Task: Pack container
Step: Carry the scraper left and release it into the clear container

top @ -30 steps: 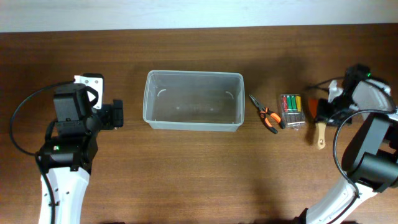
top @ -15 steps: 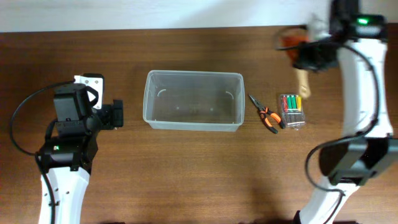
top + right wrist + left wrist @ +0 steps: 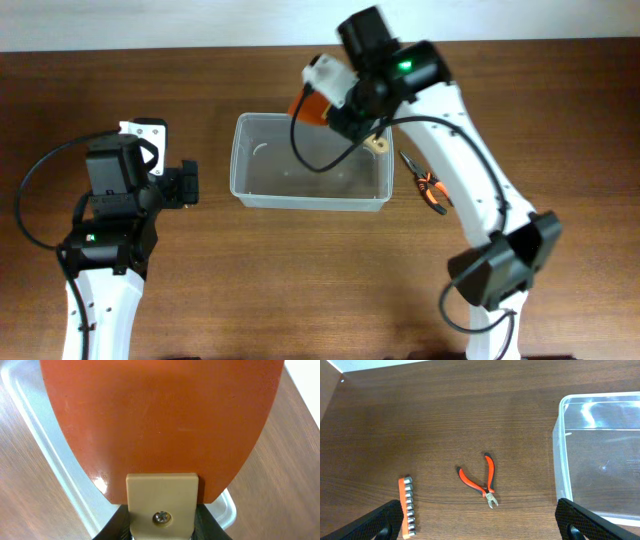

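The container (image 3: 310, 198), a large clear plastic bin, stands at the table's middle. It also shows at the right of the left wrist view (image 3: 560, 460) and under the blade in the right wrist view (image 3: 45, 460). My right gripper (image 3: 343, 115) is shut on a scraper with an orange blade (image 3: 308, 108) and a pale wooden handle. It holds the scraper above the bin's back rim. In the right wrist view the blade (image 3: 160, 420) fills the frame above the fingers (image 3: 161, 530). My left gripper (image 3: 186, 187) is open and empty left of the bin, its fingers wide apart (image 3: 480, 532).
Orange-handled pliers (image 3: 430, 190) lie right of the bin, partly under my right arm. The left wrist view shows red-handled cutters (image 3: 485, 480) and an orange strip of metal bits (image 3: 407, 506) on the wood left of the bin.
My right arm has swung from the far right edge to the left with the scraper, to above the bin's back rim. The left arm has not moved.
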